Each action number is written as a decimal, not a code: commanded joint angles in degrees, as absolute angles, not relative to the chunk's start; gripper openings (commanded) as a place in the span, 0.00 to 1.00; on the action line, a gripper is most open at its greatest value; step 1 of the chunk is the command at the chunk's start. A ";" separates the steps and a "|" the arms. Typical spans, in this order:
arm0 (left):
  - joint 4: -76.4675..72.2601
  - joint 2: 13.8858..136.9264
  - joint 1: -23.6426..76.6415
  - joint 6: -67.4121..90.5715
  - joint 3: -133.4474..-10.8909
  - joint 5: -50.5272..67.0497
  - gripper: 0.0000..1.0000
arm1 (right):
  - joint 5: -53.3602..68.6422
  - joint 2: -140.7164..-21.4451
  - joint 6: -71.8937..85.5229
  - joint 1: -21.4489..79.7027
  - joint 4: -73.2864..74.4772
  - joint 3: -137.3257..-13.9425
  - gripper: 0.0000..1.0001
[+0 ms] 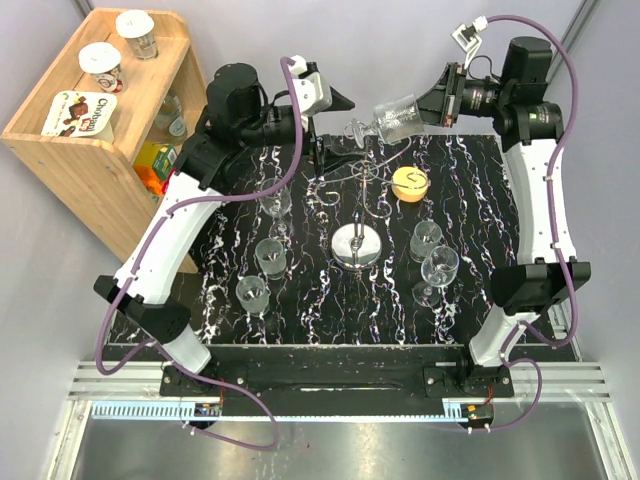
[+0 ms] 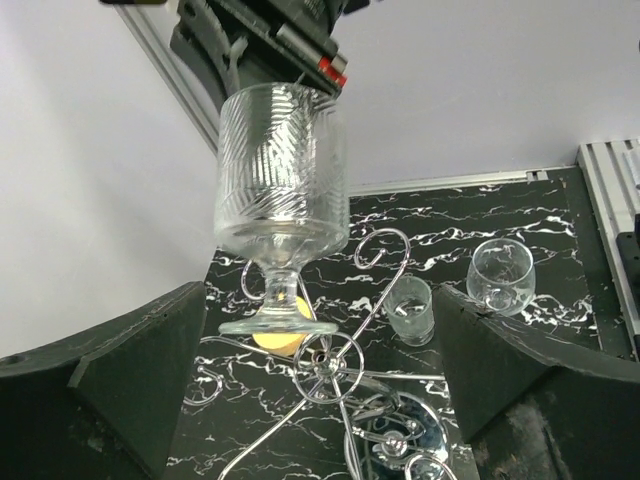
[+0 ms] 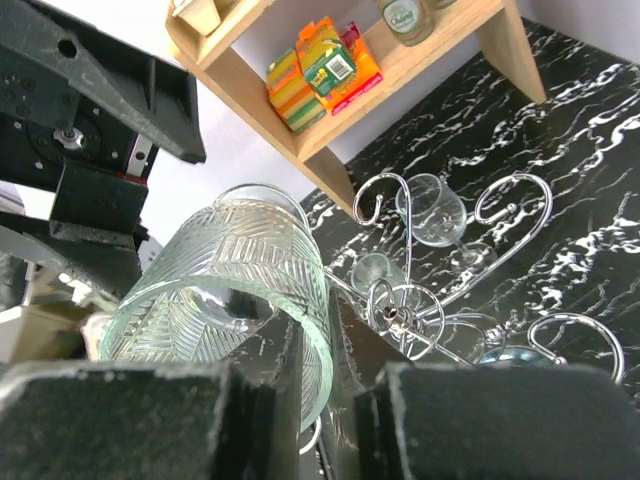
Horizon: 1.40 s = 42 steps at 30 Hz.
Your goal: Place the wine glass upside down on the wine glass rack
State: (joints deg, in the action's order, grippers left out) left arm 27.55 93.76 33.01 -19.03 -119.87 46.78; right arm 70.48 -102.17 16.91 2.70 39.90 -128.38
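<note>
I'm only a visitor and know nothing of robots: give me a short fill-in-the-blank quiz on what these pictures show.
The right gripper holds the wine glass by its ____.
The left gripper has its jaws ____.
The wine glass rack stands on a black table with ____ veins.
Missing words: rim; open; white.

1. Right wrist view: only the bowl and the edge of the foot of the wine glass (image 3: 235,290) show. Its stem cannot be made out, and the right gripper's fingers (image 3: 480,420) cover its lower side.
2. Left wrist view: the bottom edge cuts off the disc base of the wine glass rack (image 2: 330,365). An orange round object (image 2: 275,338) is partly hidden behind the glass's foot.
3. Top view: the top board of the wooden shelf (image 1: 60,150) partly hides the packs (image 1: 155,165) beneath it.
</note>
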 commanded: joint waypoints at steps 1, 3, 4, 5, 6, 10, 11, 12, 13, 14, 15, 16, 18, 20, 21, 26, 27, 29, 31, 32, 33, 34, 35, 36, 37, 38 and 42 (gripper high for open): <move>21.19 94.31 32.17 -15.48 -119.53 49.83 0.99 | 76.55 -98.18 31.45 3.16 19.45 -123.67 0.00; 20.22 94.48 31.91 -14.33 -119.27 50.19 0.99 | 76.82 -97.74 33.39 3.16 16.97 -122.26 0.00; 20.04 94.40 31.73 -14.33 -119.27 49.92 0.99 | 76.99 -97.47 34.01 3.16 16.01 -121.56 0.00; 20.04 94.48 31.73 -14.50 -119.35 49.40 0.99 | 77.08 -97.12 34.62 3.16 15.04 -120.94 0.00; 19.95 94.57 31.55 -14.50 -119.53 49.13 0.99 | 77.17 -96.86 35.24 3.08 14.25 -120.33 0.00; 19.34 94.66 30.67 -14.06 -119.36 48.78 0.99 | 77.69 -95.45 37.43 3.08 11.34 -118.22 0.00; 19.16 94.66 30.33 -13.71 -119.36 49.13 0.99 | 77.61 -95.19 38.14 3.16 10.38 -117.69 0.00; 19.16 94.66 30.15 -13.62 -119.18 49.48 0.99 | 77.69 -94.92 38.84 3.16 9.59 -117.25 0.00; 19.07 94.48 30.15 -13.54 -118.83 49.74 0.99 | 77.70 -94.75 39.72 3.16 8.36 -116.64 0.00; 19.07 94.48 30.15 -13.36 -118.74 50.09 0.99 | 77.87 -94.49 40.68 3.16 7.22 -115.85 0.00; 19.07 94.48 30.15 -13.10 -118.48 50.45 0.99 | 78.13 -94.22 42.35 3.16 4.94 -115.06 0.00; 18.99 94.66 30.15 -12.75 -118.39 50.97 0.99 | 78.22 -94.04 44.80 3.16 1.96 -113.83 0.00; 18.63 94.66 30.15 -12.04 -118.13 51.76 0.99 | 78.57 -93.69 48.84 3.25 -4.02 -111.98 0.00; 17.85 94.83 30.15 -10.64 -118.04 52.73 0.99 | 78.75 -93.60 51.75 3.16 -7.19 -111.01 0.00; 17.49 94.92 30.15 -9.94 -118.12 53.26 0.99 | 78.75 -93.60 51.94 3.16 -7.55 -111.01 0.00; 15.30 95.19 30.15 -6.86 -117.77 54.84 0.99 | 78.22 -93.34 51.59 3.16 -6.95 -111.00 0.00; 15.29 95.27 30.32 -6.77 -117.69 54.84 0.99 | 78.14 -93.25 51.24 3.25 -6.77 -110.92 0.00; 15.21 95.45 30.58 -6.68 -117.34 54.76 0.99 | 78.13 -93.25 51.33 3.34 -6.68 -110.92 0.00; 15.12 95.54 30.85 -6.86 -116.90 54.32 0.99 | 77.87 -93.25 51.07 3.43 -6.51 -110.66 0.00; 15.12 95.71 30.85 -6.77 -116.81 54.23 0.99 | 77.78 -93.25 50.72 3.51 -6.16 -110.74 0.00; 15.12 95.71 31.02 -6.77 -116.63 53.88 0.99 | 77.70 -93.25 50.71 3.60 -6.15 -110.66 0.00; 15.03 95.80 31.29 -6.94 -116.63 53.44 0.99 | 77.61 -93.34 50.63 3.69 -6.07 -110.57 0.00; 15.03 95.89 31.46 -7.03 -116.54 53.09 0.99 | 77.61 -93.34 50.54 3.78 -6.06 -110.57 0.00; 14.94 96.06 31.64 -7.21 -116.72 52.56 0.99 | 77.61 -93.51 50.54 3.95 -6.06 -110.48 0.00; 15.03 96.15 31.81 -7.21 -116.81 52.04 0.99 | 77.52 -93.25 50.62 4.04 -6.24 -110.39 0.00; 14.94 96.41 31.90 -7.21 -117.07 51.77 0.99 | 77.52 -93.25 50.45 4.13 -6.15 -110.30 0.00; 14.94 96.94 31.90 -7.03 -118.12 51.68 0.97 | 77.43 -93.16 50.10 4.31 -5.89 -109.95 0.00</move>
